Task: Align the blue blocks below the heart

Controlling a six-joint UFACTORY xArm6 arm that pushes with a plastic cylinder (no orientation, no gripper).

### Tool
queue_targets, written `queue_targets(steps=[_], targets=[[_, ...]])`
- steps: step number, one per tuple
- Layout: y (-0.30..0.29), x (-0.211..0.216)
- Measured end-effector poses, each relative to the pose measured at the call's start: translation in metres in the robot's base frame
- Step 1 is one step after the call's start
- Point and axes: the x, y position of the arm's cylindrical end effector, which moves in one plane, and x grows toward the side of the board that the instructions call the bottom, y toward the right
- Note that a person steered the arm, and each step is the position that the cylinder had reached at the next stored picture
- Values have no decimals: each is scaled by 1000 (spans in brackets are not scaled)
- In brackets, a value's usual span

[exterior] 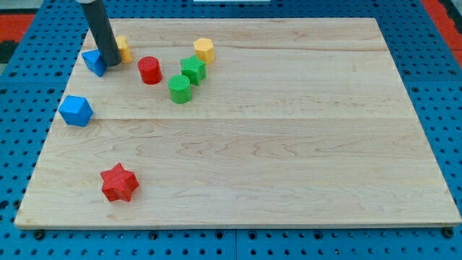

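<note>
My tip (113, 63) rests on the board near the view's top left. It touches the right side of a blue block (92, 62), whose shape is partly hidden by the rod. A yellow block (124, 49) sits just above and right of the tip. The rod covers part of it, so I cannot tell its shape. A second blue block (75, 110), roughly a cube, lies below and left of the tip near the board's left edge.
A red cylinder (149, 70), a green star-like block (193, 70), a green cylinder (180, 88) and a yellow hexagon (204, 50) cluster right of the tip. A red star (119, 182) lies at the lower left. The wooden board (289, 159) sits on blue pegboard.
</note>
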Motion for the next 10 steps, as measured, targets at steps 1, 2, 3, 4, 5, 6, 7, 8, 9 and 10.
queue_targets(steps=[1, 2, 3, 4, 5, 6, 7, 8, 9, 10], targets=[[0, 7], [-1, 59], [-52, 74], [-89, 43], [-79, 40], [-65, 20], [-89, 8], [-71, 8], [-50, 8], [-73, 9]])
